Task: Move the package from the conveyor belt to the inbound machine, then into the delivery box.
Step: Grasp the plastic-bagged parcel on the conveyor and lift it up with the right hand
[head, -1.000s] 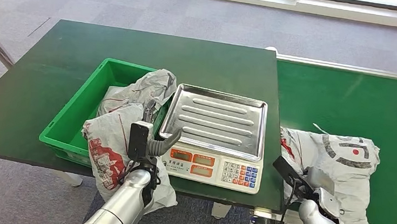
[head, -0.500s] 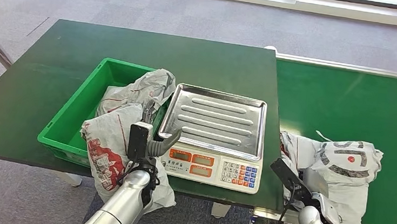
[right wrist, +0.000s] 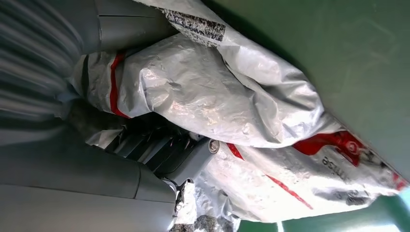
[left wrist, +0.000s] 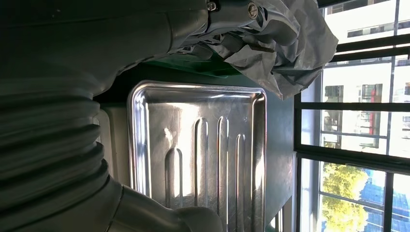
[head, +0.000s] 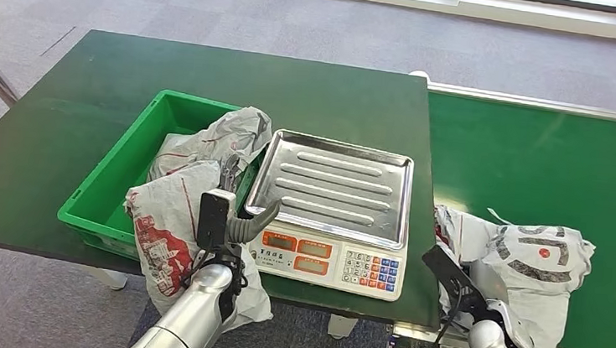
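**Two robot hands, one on each grey package**

Two grey plastic mail bags with red print concern the arms. The right robot hand (head: pixel 491 301) is closed on the package (head: pixel 524 264) lying on the green conveyor belt (head: pixel 541 161); in the right wrist view its dark fingers (right wrist: pixel 159 150) are buried in crumpled grey film, thumb on one side and fingers on the other. This package sits at the near edge of the belt, spreading away from the hand to its right, long axis running roughly across the belt, a black ring mark with a red dot facing up at its far end.

Between the two hands stands the inbound machine (head: pixel 331 205), a weighing scale with a bare ribbed steel pan and a keypad front, on the dark green worktop (head: pixel 65 119). It sits just left of the right robot hand, its corner close to the package's left end.

The left robot hand (head: pixel 233 222) is at the scale's left front corner, thumb curled toward the scale. In the left wrist view its fingers (left wrist: pixel 232 12) touch grey film, but I cannot tell whether they grip it. Another grey bag (head: pixel 178 230) hangs over the near rim of the green delivery box (head: pixel 133 163), just left of this hand, draping past the worktop's edge. A third bag (head: pixel 224 137) lies inside the box beyond the hand, resting against the scale's side.
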{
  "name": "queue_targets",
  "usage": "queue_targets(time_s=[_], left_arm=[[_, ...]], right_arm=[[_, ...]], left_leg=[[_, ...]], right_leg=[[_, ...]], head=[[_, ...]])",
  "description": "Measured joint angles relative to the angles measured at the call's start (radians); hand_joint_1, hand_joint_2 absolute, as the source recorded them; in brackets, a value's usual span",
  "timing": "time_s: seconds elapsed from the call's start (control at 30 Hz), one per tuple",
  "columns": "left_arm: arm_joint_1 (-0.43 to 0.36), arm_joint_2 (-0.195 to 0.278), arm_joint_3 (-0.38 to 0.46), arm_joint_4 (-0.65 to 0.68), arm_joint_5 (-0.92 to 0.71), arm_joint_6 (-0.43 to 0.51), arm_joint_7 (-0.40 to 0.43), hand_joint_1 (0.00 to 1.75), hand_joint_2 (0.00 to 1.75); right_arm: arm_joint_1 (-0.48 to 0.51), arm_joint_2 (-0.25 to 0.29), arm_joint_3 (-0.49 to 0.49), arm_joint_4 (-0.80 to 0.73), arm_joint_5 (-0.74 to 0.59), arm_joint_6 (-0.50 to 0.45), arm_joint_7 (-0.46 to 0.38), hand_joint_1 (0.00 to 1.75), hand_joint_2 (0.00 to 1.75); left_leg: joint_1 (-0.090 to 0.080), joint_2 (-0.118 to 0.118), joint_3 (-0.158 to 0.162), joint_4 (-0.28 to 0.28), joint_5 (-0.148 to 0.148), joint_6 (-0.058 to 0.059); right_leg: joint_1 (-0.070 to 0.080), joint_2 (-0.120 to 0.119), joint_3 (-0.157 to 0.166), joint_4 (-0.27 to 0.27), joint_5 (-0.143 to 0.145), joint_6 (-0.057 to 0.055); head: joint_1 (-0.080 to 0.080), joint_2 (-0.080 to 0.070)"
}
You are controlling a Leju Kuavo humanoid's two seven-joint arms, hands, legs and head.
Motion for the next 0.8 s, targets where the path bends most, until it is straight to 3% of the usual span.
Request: queue_targets(time_s=[0.23, 0.43, 0.57, 0.8], left_arm=[[0.003, 0.000, 0.000, -0.004, 0.001, 0.000, 0.000, 0.00, 1.75], [0.003, 0.000, 0.000, -0.004, 0.001, -0.005, 0.000, 0.00, 1.75], [0.001, 0.000, 0.000, 0.000, 0.000, -0.010, 0.000, 0.00, 1.75], [0.000, 0.001, 0.008, 0.001, -0.001, -0.016, 0.000, 0.00, 1.75]], right_arm=[[0.032, 0.011, -0.065, -0.178, -0.047, 0.199, -0.225, 1.75, 1.75], [0.062, 0.122, -0.279, -0.518, 0.033, 0.586, -0.521, 1.75, 1.75], [0.102, 0.181, -0.331, -0.803, -0.004, 0.736, -0.557, 1.75, 1.75], [0.146, 0.235, -0.282, -1.186, -0.051, 0.744, -0.559, 1.75, 1.75]], left_leg=[[0.000, 0.002, 0.000, 0.000, 0.000, 0.000], [0.000, 0.003, 0.000, 0.000, 0.000, -0.001], [0.000, 0.003, 0.000, 0.000, 0.000, -0.001], [-0.001, 0.007, 0.000, 0.000, -0.001, -0.001]], right_leg=[[0.000, 0.003, -0.002, 0.000, 0.000, 0.000], [0.000, 0.005, -0.003, 0.001, 0.000, -0.001], [0.000, 0.005, -0.003, 0.002, 0.000, -0.001], [-0.001, 0.009, -0.003, 0.001, 0.000, -0.001]], head=[[0.000, 0.000], [0.000, 0.000], [0.000, 0.000], [0.000, 0.000]])
